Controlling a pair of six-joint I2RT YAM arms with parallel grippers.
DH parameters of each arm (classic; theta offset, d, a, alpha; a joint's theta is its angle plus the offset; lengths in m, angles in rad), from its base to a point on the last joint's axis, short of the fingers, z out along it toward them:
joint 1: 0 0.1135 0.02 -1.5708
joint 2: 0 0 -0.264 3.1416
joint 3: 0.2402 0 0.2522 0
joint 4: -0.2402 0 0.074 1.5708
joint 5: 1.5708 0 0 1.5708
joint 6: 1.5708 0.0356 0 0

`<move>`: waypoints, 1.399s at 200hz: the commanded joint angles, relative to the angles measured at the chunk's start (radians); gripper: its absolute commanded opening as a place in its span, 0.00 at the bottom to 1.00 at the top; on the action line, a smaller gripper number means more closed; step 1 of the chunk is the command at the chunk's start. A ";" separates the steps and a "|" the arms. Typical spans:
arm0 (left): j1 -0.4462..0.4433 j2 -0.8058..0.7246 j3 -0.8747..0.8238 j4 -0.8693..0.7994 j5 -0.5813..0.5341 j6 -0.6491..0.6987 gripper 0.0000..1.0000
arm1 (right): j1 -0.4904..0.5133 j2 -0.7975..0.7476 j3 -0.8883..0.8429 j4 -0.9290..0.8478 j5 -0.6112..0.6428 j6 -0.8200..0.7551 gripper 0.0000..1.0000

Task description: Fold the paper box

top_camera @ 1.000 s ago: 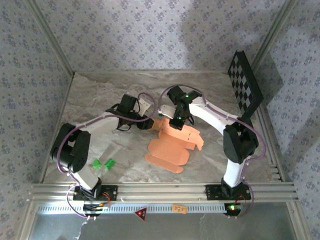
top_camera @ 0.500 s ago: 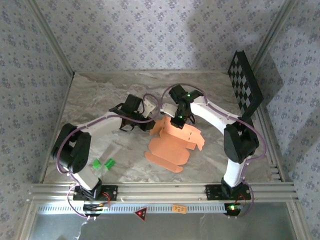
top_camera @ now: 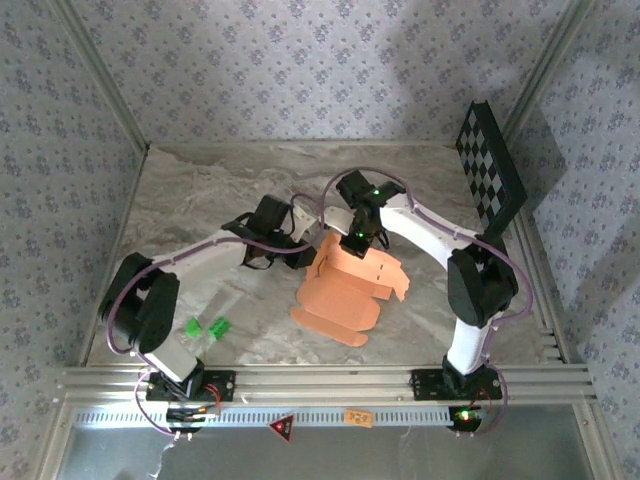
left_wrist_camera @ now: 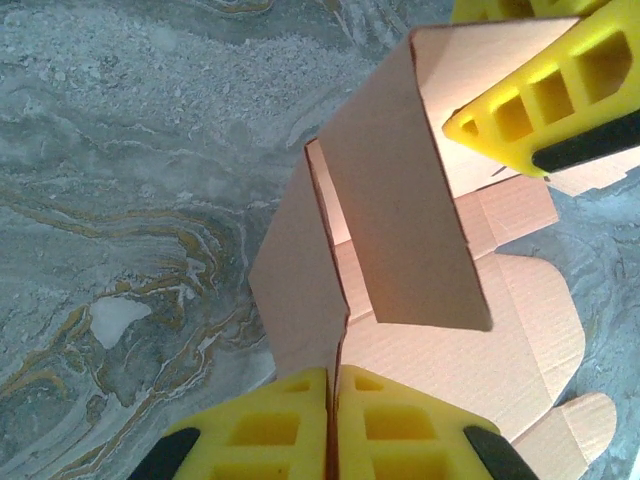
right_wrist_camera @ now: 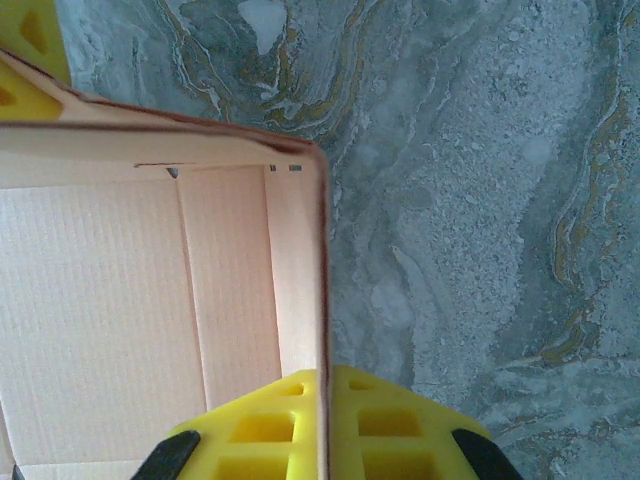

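The left gripper (left_wrist_camera: 331, 418) is clenched on an upright panel of the paper box (top_camera: 345, 290), and the right gripper (right_wrist_camera: 325, 420) is pinched on the adjoining wall. The box is seen mid-table (top_camera: 200, 210), front flaps spread flat. Wall-raising is judged in hand; next, the panels should be squared.

No words or numbers are reading clearly anywhere. A red triangle sticker (top_camera: 282, 427) is sitting on the front rail (top_camera: 120, 416), its dark mark too small to make out. Just right of it on the rail, an orange tag (top_camera: 357, 416) is showing dark marks, likewise illegible.
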 commanded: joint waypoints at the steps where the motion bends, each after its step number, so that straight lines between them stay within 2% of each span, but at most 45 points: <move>1: -0.026 -0.037 -0.040 0.010 0.019 -0.038 0.10 | 0.018 -0.021 -0.023 0.017 0.041 0.051 0.00; 153: -0.068 -0.065 -0.195 0.091 -0.054 -0.117 0.14 | 0.108 -0.098 -0.129 0.055 0.187 0.175 0.00; 223: -0.071 -0.071 -0.239 0.104 -0.081 -0.130 0.15 | 0.129 -0.173 -0.151 0.066 0.226 0.208 0.10; 280: -0.074 -0.073 -0.257 0.129 -0.084 -0.149 0.15 | 0.132 -0.231 -0.154 0.042 0.170 0.213 0.25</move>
